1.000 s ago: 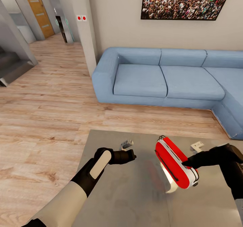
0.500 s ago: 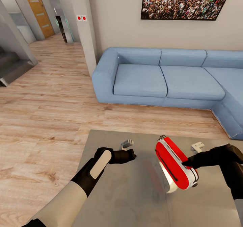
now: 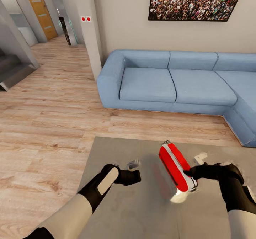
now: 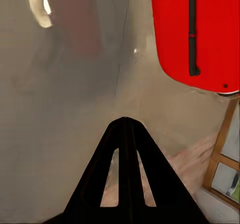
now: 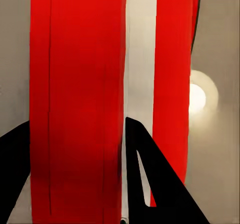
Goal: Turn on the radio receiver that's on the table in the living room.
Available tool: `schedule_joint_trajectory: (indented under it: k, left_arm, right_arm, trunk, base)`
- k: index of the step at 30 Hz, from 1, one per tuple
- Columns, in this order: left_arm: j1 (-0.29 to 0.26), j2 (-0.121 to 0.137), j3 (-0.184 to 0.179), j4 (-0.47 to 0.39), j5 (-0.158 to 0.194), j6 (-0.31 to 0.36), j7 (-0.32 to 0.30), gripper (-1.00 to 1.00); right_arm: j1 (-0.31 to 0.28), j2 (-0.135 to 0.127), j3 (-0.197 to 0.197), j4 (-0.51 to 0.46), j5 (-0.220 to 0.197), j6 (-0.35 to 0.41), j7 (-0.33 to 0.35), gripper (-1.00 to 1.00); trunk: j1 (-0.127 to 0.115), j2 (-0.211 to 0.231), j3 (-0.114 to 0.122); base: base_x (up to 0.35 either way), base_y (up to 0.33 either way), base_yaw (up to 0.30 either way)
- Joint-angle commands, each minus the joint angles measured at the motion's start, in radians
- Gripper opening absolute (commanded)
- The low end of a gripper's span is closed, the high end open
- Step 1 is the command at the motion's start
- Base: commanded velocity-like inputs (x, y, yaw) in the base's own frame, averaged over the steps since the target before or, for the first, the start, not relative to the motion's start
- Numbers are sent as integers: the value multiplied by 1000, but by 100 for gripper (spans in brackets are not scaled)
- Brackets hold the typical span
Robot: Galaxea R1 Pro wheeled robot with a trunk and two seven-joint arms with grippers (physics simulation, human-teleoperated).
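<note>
While I look down from my head camera, the radio receiver (image 3: 175,166) is held tilted above the table (image 3: 106,150), its glossy grey top stretching out below me in the living room. My right gripper (image 3: 190,172) meets the radio's near end, and in my right wrist view its two dark fingers (image 5: 145,174) straddle the red body (image 5: 75,109), one on each side, pinching it across the white trim band. A bright reflection glows on the tabletop beside the radio. My left gripper (image 3: 137,175) hangs over the table to the left of the radio, apart from it. In my left wrist view its fingers (image 4: 125,149) come together at a single point, pressed together with nothing between them, and the radio's red shell (image 4: 200,29) with a dark strip sits ahead and off to one side. Beyond the table lies the light wood plank floor (image 3: 46,125). A blue sectional sofa (image 3: 170,82) stands against the beige wall, under a large framed crowd picture (image 3: 195,0).
</note>
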Motion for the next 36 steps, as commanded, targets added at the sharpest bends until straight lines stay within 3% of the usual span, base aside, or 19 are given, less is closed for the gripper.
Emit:
schedule_joint_trajectory:
  k: [1, 8, 15, 36]
  left_arm:
    - [0, 0, -9, 7, 1, -6, 0, -100]
    - [0, 0, -23, 17, 2, -30, -10, -100]
    - [0, 0, -24, 17, 2, -32, -22, -100]
    - [0, 0, -23, 17, 2, -32, -23, -100]
  right_arm:
    - [0, 1, 0, -16, -18, -3, -4, -100]
    - [0, 4, -5, -10, -41, -26, -63, -100]
    - [0, 24, -34, 50, -44, -125, -127, -100]
    - [-1, 20, -57, 236, -44, -224, -257, -100]
  trunk:
    - [0, 0, 0]
    - [0, 0, 0]
    - [0, 0, 0]
    - [0, 0, 0]
  base:
    - [0, 0, 0]
    - [0, 0, 0]
    - [0, 0, 0]
    - [0, 0, 0]
